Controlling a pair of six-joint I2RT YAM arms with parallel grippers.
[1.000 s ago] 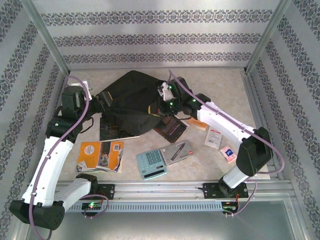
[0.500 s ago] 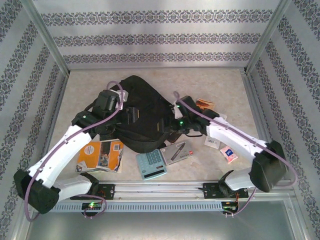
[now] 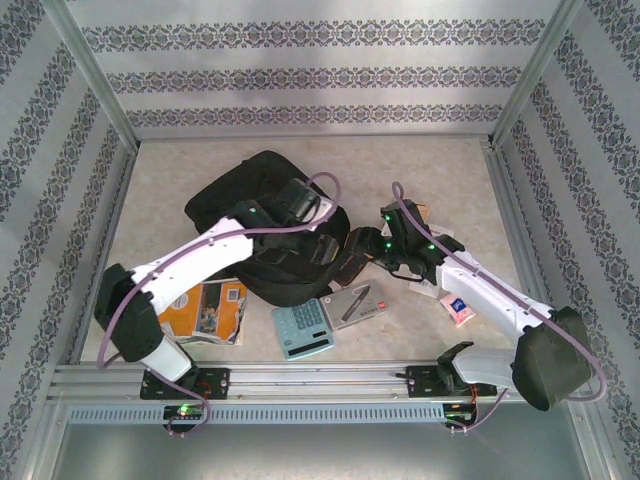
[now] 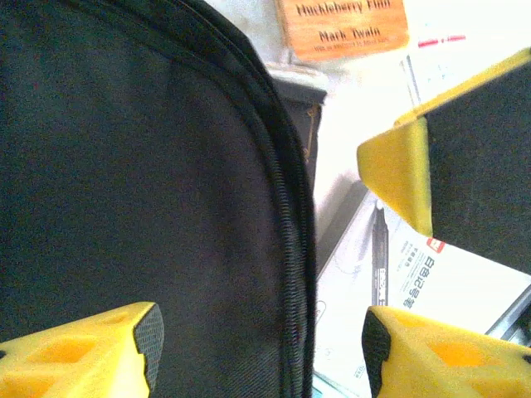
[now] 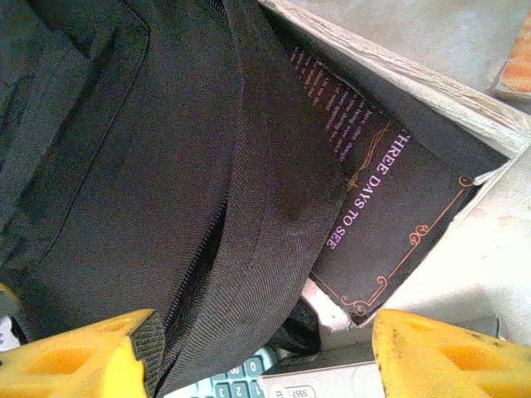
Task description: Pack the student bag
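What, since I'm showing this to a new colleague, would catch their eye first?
The big black student bag at the middle of the table, with the left gripper open over its zipped edge. Next, the dark book titled Three Days to See, tucked partly under the bag's right side, the right gripper open over it. Nearer the front lie a pale green calculator and an orange booklet.
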